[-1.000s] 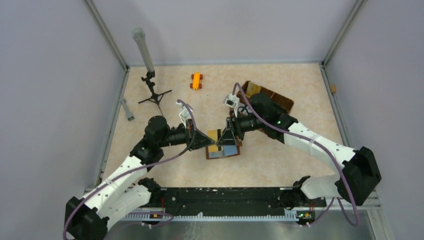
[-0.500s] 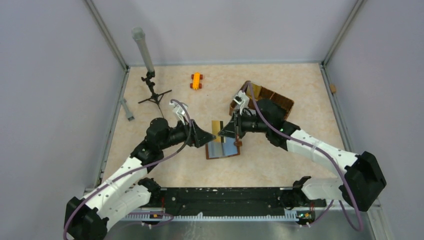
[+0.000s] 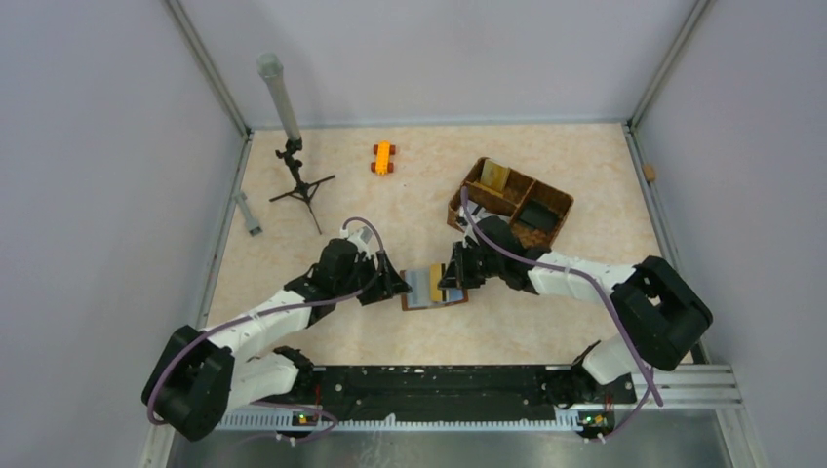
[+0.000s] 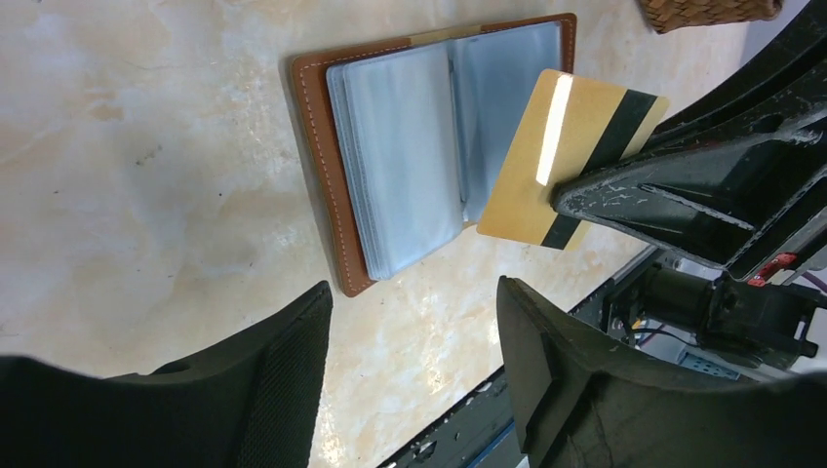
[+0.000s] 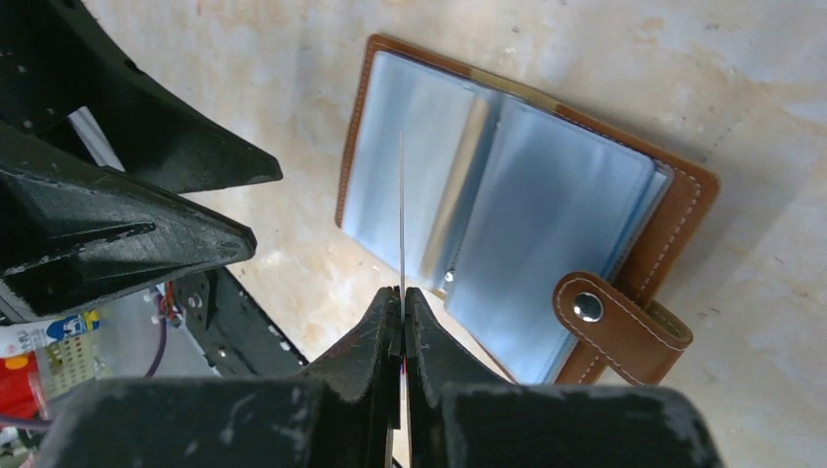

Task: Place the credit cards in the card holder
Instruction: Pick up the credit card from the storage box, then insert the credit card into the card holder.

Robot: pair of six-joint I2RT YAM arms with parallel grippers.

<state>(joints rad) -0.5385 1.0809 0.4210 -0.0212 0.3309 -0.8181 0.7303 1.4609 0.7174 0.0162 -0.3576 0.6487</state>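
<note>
The beige marbled tabletop (image 3: pixel 546 322) carries everything, fenced by grey walls. Both arms reach in low from the near edge and meet just short of the middle.

A small black tripod (image 3: pixel 300 185) with a grey tube (image 3: pixel 276 93) clamped above it stands at the far left. A brown woven basket (image 3: pixel 455 209) sits at the far right; a yellowish card (image 3: pixel 492 175) leans in its far-left compartment.

The card holder (image 3: pixel 429 292) (image 4: pixel 410 166) (image 5: pixel 527 214) lies open and flat on the tabletop between the two hands. Its brown leather cover is down, its clear blue-grey sleeves face up, and its snap tab (image 5: pixel 610 327) is folded out to one side.

The left hand (image 3: pixel 395 286) (image 4: pixel 414 292) is released, with its fingers spread and grasping nothing, low over the tabletop just beside the holder's left edge. The right hand (image 3: pixel 452 276) (image 5: pixel 402 297) is clenched on a gold credit card (image 4: pixel 571 156) (image 5: pixel 401 214) with a black stripe, pinching it by one end. The card stands on edge above the sleeves, near the holder's centre fold. I cannot tell whether it touches them.

An orange toy car (image 3: pixel 382 157) sits well apart near the far wall.
</note>
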